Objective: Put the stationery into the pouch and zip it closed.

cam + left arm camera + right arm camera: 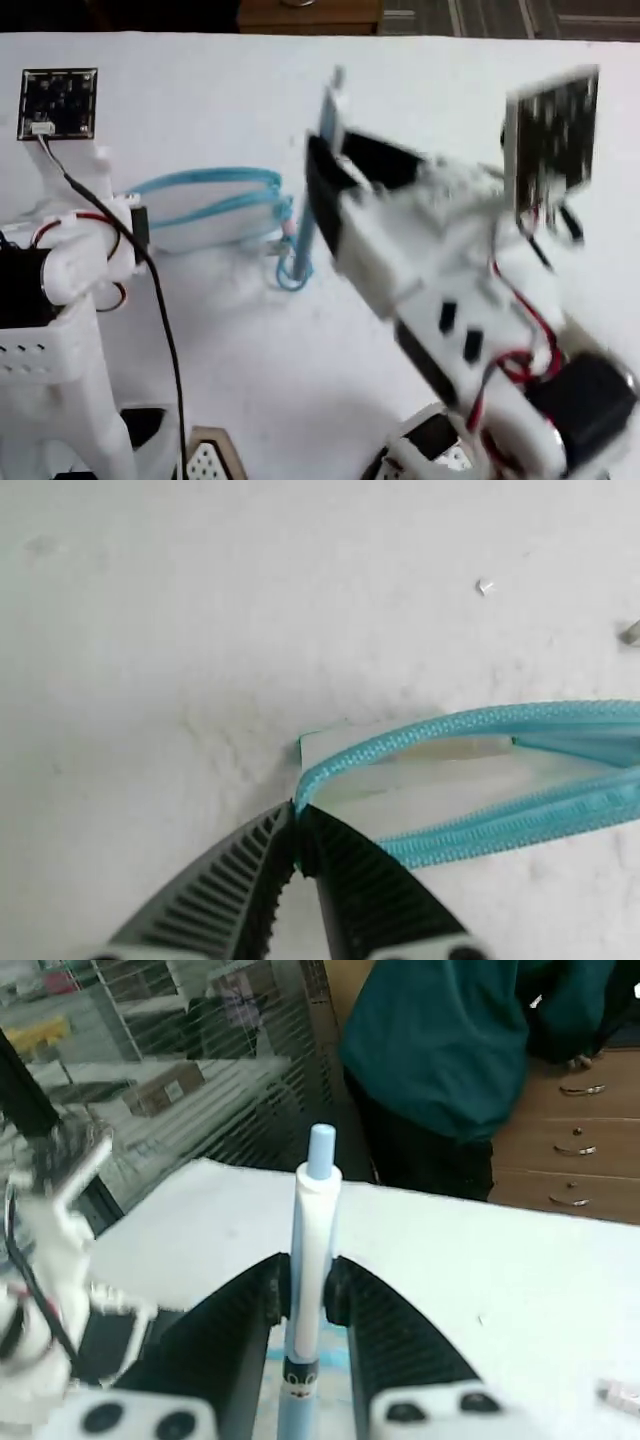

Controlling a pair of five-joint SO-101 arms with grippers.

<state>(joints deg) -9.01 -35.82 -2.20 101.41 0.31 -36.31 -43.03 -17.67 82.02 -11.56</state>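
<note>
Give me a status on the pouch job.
Done: the pale pouch with the turquoise zipper lies unzipped, its end pinched in the left claw. In hand: the right claw grips a blue-and-white pen by its barrel. Left: pen into the pouch, then zip it closed.

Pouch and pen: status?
Left claw shut on corner of translucent teal-zippered pouch, zip open. Right claw shut on blue-and-white pen, not yet inside.
</note>
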